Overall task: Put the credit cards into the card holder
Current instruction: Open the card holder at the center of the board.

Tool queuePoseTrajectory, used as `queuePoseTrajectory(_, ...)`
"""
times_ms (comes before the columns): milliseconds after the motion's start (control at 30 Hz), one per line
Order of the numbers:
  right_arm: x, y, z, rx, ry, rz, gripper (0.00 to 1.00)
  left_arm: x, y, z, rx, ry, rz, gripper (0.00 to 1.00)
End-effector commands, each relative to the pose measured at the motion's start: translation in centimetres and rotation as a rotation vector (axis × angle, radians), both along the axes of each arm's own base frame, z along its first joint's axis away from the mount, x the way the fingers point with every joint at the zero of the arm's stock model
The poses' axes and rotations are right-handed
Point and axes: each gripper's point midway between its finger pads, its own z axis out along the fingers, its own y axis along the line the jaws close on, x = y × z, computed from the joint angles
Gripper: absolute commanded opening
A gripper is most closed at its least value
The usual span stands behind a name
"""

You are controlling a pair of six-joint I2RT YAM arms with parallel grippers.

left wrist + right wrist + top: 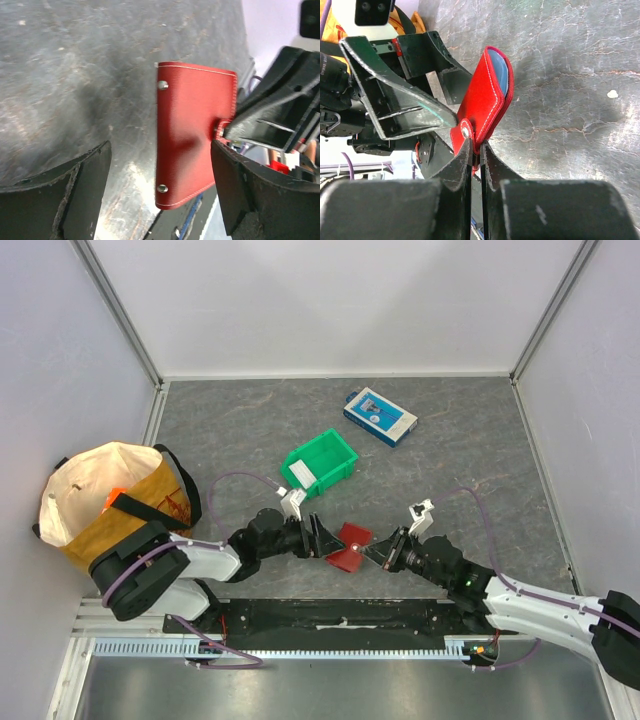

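- two grippers meet at the small flat red folding card holder [350, 545], which stands partly open between them.
- right gripper [475, 150] is clamped on the card holder's edge, beside a metal snap stud.
- left gripper [160, 150] has its fingers spread, one on either side of the card holder; contact cannot be told.
- a light blue plastic sleeve [500, 75] shows inside the card holder's fold.
- on the grey tabletop [470, 460], a green plastic bin [320, 462] sits beyond the card holder, a blue-and-white box [380, 416] farther beyond, and a tan cloth bag [115, 500] well off on the left arm's side.
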Motion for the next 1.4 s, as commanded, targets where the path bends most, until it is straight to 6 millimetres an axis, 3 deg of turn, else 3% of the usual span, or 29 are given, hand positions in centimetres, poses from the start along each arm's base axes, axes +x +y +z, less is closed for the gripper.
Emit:
queuePoseTrajectory(0,-0.2,0.6,1.4,0.034,-0.045,0.034,0.0,-0.8,-1.6,3.9,-0.179,-0.076,-0.105,0.83)
queuePoseTrajectory(133,-0.2,0.8,1.3,0.043,-0.049,0.04,0.0,-1.4,-2.1,4.8,-0.234,-0.081,-0.157,0.69)
queuePoseTrajectory(367,-0.1,0.9,1.2,0.026,-0.056,0.046,0.0,-1.6,-2.1,4.5,-0.223,-0.073,-0.167,0.21)
queuePoseTrajectory(500,-0.1,0.8,0.5,-0.011,-0.046,0.05,0.0,-1.3,-2.1,3.8,-0.179,-0.064,-0.163,0.06)
queuePoseTrajectory(567,-0.1,0.8,0.3,-0.036,-0.049,0.057,0.09,-0.9,-2.2,3.5,-0.143,-0.075,-0.165,0.02)
queuePoseTrajectory(700,1.0,-0.8,-1.2,-0.231,-0.056,0.016,0.4,-0.5,-1.4,0.8,0.04,-0.042,-0.175,0.02)
queuePoseTrajectory(800,1.5,-1.6,-1.0,-0.333,-0.102,0.021,0.5,-0.5,-0.7,-0.1,0.125,-0.048,-0.184,0.02)
queuePoseTrajectory(1000,1.7,-0.5,-0.3,-0.427,-0.174,0.129,0.53,-0.9,0.1,-1.8,0.244,-0.039,-0.256,0.02)
queuePoseTrajectory(1167,1.4,1.1,-1.5,-0.494,-0.195,0.266,0.52,-0.9,0.0,-2.2,0.273,-0.041,-0.293,0.02)
queuePoseTrajectory(1367,0.2,2.9,-2.3,-0.451,-0.206,0.391,0.52,-0.7,-0.2,-2.3,0.298,-0.05,-0.319,0.02)
